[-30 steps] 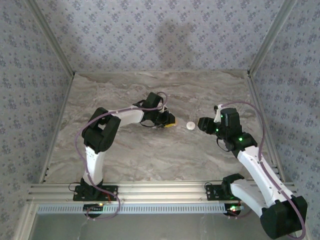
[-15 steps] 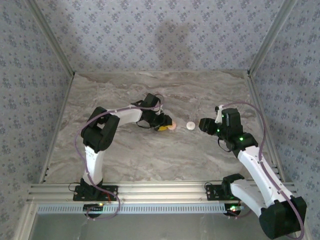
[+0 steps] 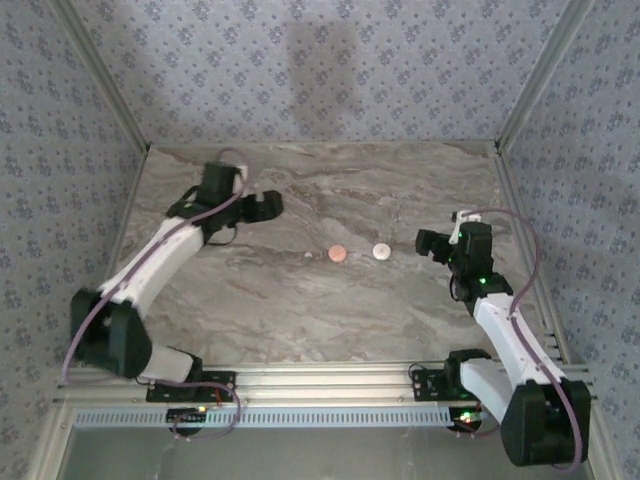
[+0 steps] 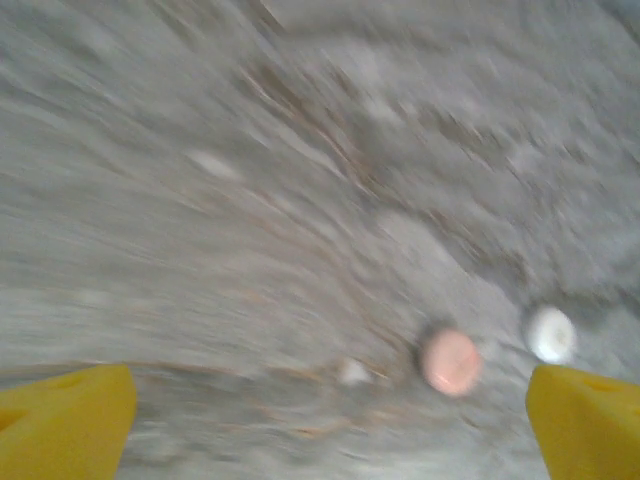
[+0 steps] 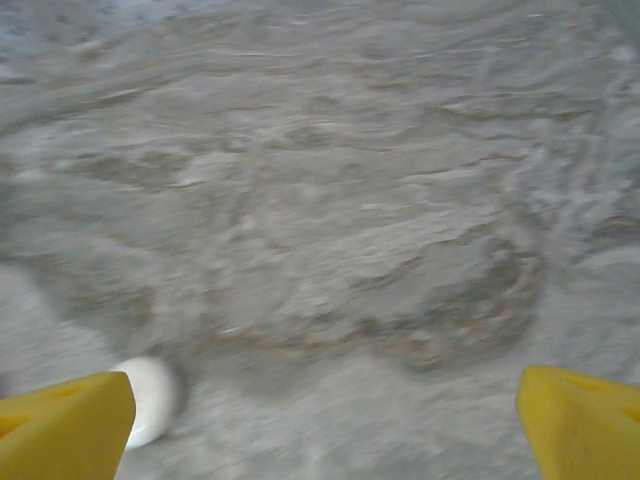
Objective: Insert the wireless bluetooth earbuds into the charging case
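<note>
Marbled counter (image 3: 250,300) is carrying the salmon-pink charging case (image 3: 338,253) between the left fingers (image 4: 70,420) and right fingers (image 5: 60,425), both pairs spread, gripping nothing. One earbud (image 3: 306,257) (a mere speck) is lying on its left-finger side; a clumsy pinch could be flicking it away.

no readable text, labels, brands or numbers anywhere

Marbled table (image 3: 300,320) bearing charging case (image 3: 338,253), white disc (image 3: 380,251), 1 tiny earbud (image 3: 307,256)
</note>
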`<state>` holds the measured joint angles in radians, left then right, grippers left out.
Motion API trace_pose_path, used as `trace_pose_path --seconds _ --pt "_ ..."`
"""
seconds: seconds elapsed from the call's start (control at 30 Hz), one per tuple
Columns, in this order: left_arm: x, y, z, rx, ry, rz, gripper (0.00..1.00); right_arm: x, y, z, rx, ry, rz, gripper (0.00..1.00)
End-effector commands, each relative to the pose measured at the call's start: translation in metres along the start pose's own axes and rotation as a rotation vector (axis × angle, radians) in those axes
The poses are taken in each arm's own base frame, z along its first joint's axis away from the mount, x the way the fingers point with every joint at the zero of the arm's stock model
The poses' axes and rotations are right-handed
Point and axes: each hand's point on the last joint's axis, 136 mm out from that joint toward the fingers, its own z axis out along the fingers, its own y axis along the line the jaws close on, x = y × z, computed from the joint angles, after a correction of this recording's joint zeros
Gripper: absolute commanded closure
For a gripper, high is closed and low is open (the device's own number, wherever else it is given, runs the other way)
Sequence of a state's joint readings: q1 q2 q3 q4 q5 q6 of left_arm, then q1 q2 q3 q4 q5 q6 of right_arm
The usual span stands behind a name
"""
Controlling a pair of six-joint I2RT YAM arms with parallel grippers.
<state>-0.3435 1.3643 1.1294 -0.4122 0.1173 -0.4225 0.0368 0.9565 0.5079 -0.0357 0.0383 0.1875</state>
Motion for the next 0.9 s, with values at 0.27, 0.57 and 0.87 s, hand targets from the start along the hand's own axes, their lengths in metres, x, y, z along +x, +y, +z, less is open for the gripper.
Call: trace_pose_path --seconds 0.27,0.57,0.87 --pt "0.029 0.196 -0.037 -0.676 -0.425 0.047 0.00 -0.007 -0.043 0.068 0.031 -0.167 -0.079 0.00" --pt "0.027 0.203 0.016 -0.542 -0.521 0.214 0.00 0.011 -0.018 0.089 0.017 -0.177 -0.199 0.00" --pt "0.029 0.225 0.021 -0.538 -0.511 0.123 0.00 0.010 -0.020 0.092 -0.003 -0.165 -0.170 0.00"
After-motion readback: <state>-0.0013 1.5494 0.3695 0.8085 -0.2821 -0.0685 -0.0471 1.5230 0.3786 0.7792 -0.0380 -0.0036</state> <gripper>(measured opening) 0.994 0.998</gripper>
